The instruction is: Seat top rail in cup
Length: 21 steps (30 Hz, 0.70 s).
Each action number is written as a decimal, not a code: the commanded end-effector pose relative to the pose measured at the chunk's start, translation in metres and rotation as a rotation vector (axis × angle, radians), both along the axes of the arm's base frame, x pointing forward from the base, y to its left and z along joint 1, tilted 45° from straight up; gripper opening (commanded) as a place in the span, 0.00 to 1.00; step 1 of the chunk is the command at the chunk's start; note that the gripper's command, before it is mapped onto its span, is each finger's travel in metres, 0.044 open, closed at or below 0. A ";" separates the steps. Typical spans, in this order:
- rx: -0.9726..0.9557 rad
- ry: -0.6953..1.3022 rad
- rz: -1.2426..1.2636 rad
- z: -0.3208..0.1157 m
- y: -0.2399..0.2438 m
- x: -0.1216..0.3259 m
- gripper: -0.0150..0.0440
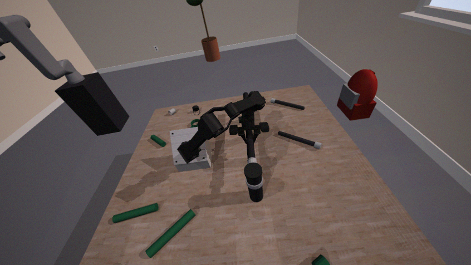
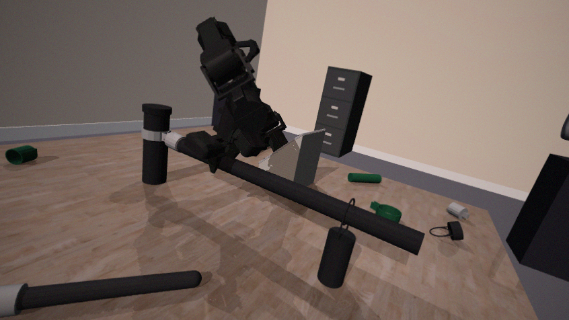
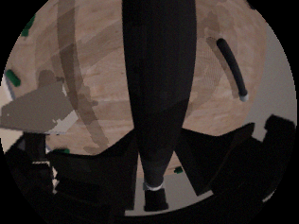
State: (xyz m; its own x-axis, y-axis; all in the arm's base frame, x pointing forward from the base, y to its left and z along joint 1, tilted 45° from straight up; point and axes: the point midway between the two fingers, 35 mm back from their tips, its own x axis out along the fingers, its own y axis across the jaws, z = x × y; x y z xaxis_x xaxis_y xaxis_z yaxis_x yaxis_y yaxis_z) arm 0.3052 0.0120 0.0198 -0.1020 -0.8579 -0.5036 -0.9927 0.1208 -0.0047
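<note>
two green rods [image 1: 135,213] [image 1: 170,233] well apart from the big black post [image 1: 255,192] [image 2: 155,158].

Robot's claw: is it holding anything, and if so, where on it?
The black rail, gripped partway along, nearer its cup end.

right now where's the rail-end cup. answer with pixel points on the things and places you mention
In the exterior view, the rail-end cup [image 1: 251,160] [image 2: 173,140] is just right of the big post [image 1: 255,192] [image 2: 154,165], between its brace band [image 1: 252,186] [image 2: 153,134] and the gripper [image 2: 214,161].
</note>
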 end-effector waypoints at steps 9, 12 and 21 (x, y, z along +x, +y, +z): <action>0.000 -0.001 0.001 0.002 -0.001 0.000 0.25; 0.000 -0.001 0.001 0.003 -0.002 0.000 0.25; -0.001 -0.001 0.001 0.008 -0.004 0.000 0.25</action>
State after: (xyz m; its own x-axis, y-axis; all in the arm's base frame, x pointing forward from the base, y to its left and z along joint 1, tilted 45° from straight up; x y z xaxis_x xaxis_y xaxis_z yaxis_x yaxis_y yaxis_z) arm 0.3047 0.0087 0.0214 -0.1104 -0.8555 -0.5059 -0.9920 0.1265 0.0026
